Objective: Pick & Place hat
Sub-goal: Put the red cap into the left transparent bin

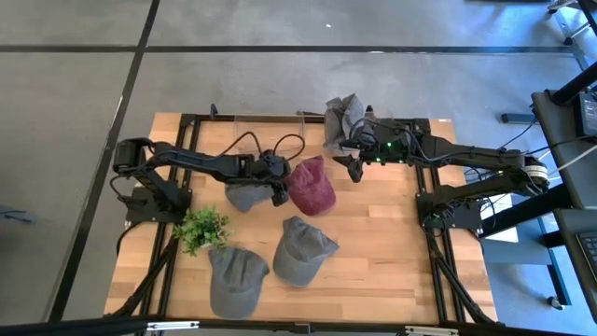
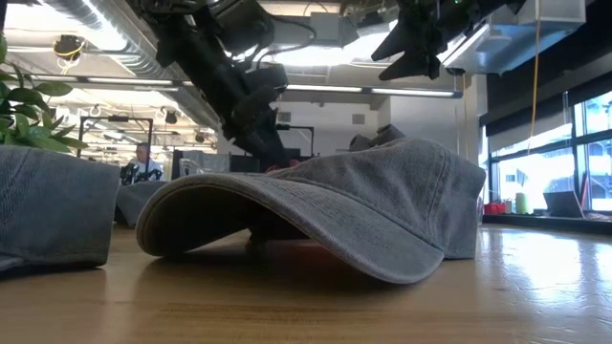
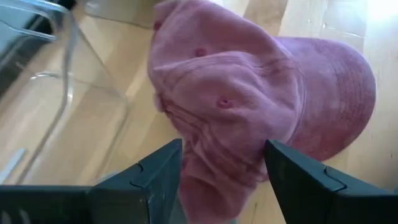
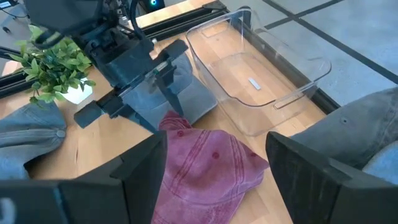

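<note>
Left hand spread over the red hat, nothing gripped.

The left hand (image 1: 280, 192), fingers apart, sits at the left edge of the red hat (image 1: 312, 186) lying mid-counter (image 1: 392, 261). The right hand (image 1: 353, 166) hovers apart, far-right, apparently empty. Closing now might pinch only loose fabric, letting the hat slip or drag against the neighbouring grey hat (image 1: 244, 195).

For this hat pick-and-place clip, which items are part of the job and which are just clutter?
Job:
- red hat
- left end effector, open beside the red hat
- right end effector, open above the table
- clear bin
- grey hats on the table

Lying about:
- small potted plant
</note>
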